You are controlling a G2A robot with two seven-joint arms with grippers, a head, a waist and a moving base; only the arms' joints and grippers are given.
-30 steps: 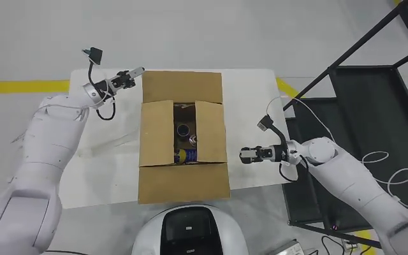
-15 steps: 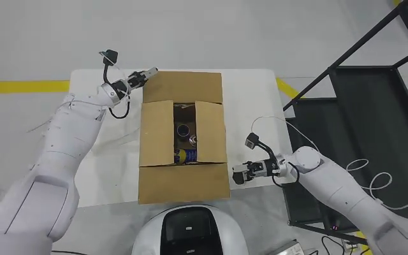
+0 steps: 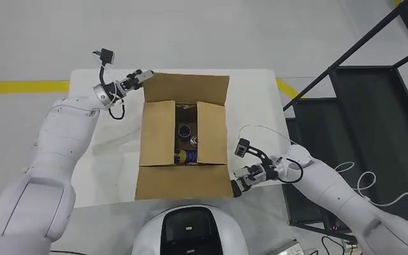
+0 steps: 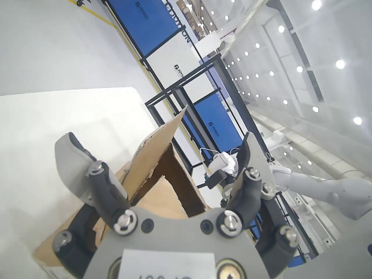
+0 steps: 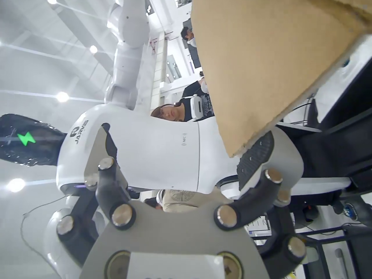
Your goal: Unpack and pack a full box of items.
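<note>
Cardboard box [image 3: 156, 134] stands at the middle of the white table [image 3: 115, 153]. Its far flap [image 3: 188, 86] and near flap [image 3: 183, 182] are folded outward. The left and right flaps lie partly over the opening, with a gap between them. Through the gap a dark round can [image 3: 183, 131] is seen, and nearer to the robot a blue and yellow item [image 3: 182, 155].

Left gripper [image 3: 146, 75] is at the far left corner of the box, beside the far flap's left edge. In the left wrist view its fingers stand wide apart [image 4: 158, 146], with the flap's raised corner [image 4: 162, 134] between them and not clamped.

Right gripper [image 3: 236, 187] is at the near right corner of the box, just off the near flap. Its fingers are likewise spread [image 5: 180, 146]. The flap's corner [image 5: 261, 44] sits at one finger pad [image 5: 255, 158]; contact cannot be confirmed.

A black rack [image 3: 357, 102] stands on the floor to the right of the table.
</note>
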